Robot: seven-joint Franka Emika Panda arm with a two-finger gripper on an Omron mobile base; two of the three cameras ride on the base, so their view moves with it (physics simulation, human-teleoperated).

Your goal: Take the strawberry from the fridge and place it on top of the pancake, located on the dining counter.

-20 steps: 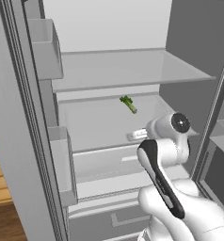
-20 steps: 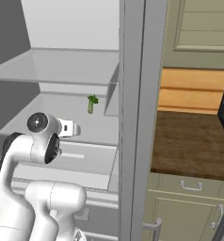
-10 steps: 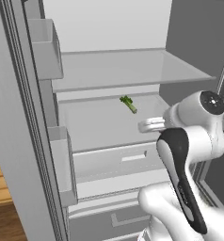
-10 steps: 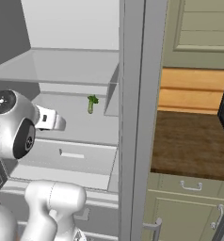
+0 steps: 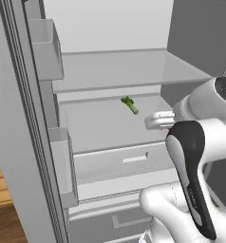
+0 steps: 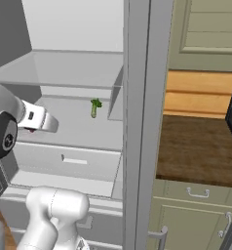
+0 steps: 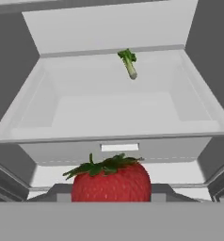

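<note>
Showing strawberry (image 7: 111, 182), bright red, green-leafed, between jaws

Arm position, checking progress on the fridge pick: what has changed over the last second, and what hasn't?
The arm has drawn back out of the fridge toward the camera, with the gripper still shut on the strawberry. The green stalk vegetable lies where it was on the shelf, and the fridge stays open.
</note>
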